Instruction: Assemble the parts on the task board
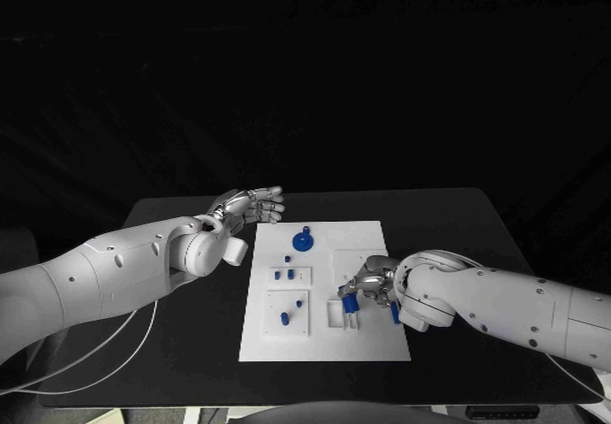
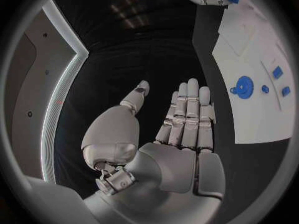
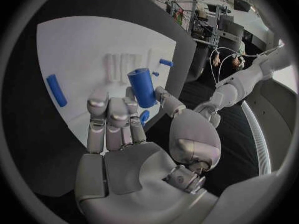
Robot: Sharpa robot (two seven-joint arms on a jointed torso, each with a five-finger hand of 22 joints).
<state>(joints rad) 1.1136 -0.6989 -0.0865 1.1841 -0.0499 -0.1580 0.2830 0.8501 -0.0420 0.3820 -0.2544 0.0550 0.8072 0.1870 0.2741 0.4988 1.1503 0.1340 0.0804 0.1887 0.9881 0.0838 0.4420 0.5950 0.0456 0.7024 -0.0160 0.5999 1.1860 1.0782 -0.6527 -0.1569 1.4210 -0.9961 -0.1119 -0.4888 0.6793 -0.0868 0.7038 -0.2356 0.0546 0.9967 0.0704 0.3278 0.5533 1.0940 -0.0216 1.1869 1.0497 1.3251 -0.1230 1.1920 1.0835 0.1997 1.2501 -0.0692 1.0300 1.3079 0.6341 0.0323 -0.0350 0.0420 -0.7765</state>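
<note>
Board (image 1: 363,243): flat white matte rectangle on the matte black counter (image 1: 458,221), between the two hands; raised white blocks on it.

Right hand (image 1: 365,289): silver, jointed, over the board's near right part; pinching a smooth blue cylinder (image 3: 142,87) between thumb and fingertips; cylinder stands roughly upright just past the fingertips in the right wrist view, over white ribbed slots (image 3: 121,66); other fingers (image 3: 98,107) held close together beside it.

Loose peg (image 3: 56,90): one short blue rod lying flat on the board, off to the side of the right hand, apart from the fingers; a second small blue peg (image 3: 165,62) lies farther out past the cylinder, near the board's edge.

Left hand (image 1: 250,206): holds nothing; fingers (image 2: 190,109) straight and side by side, thumb apart; hovers at the board's far left corner, over the counter.

Gear (image 1: 303,240): one blue toothed disc with a small tab, on the board's far half, just beside the left hand, not touching.

Small blue pieces by the left blocks in the head view: about five, too small to tell shape; one more blue piece (image 1: 394,311) sits by the right wrist.
</note>
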